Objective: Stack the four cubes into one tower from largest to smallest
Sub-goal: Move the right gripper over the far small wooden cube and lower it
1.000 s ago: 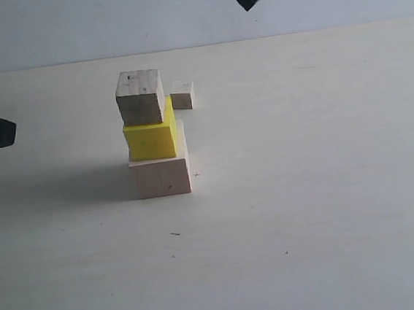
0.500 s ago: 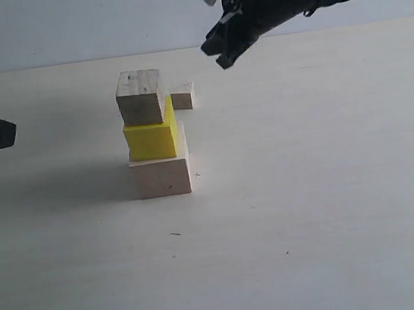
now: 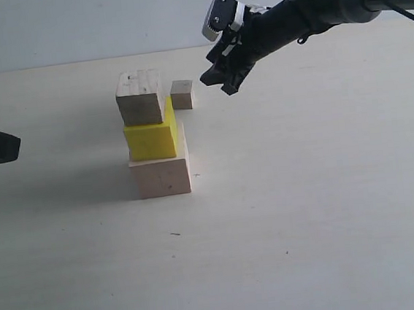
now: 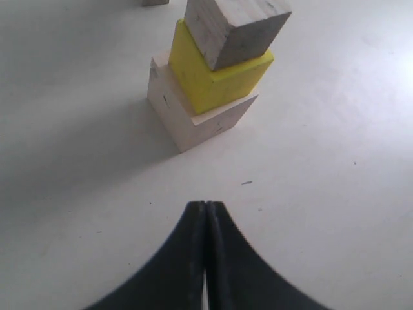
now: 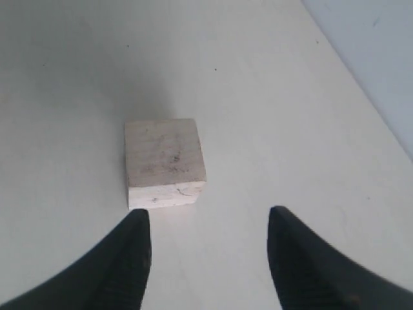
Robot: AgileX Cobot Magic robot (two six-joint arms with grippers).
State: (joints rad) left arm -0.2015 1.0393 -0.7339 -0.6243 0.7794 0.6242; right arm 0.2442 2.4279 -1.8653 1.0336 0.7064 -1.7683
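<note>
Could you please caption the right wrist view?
Right gripper, jaws open, poised before a small pale wooden cube on the white table.

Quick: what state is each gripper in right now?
Left gripper: closed, holding nothing.
Right gripper: open, holding nothing; small cube lies ahead of it.

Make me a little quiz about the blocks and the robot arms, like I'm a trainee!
1. True or false: the yellow cube sits at the very top of the tower.
2. How many cubes are stacked in it? A) two B) three C) four
3. Fill in: the right gripper, near the small loose cube on the table, is ____ (open or shut).
Key: 1 false; 2 B; 3 open.
</note>
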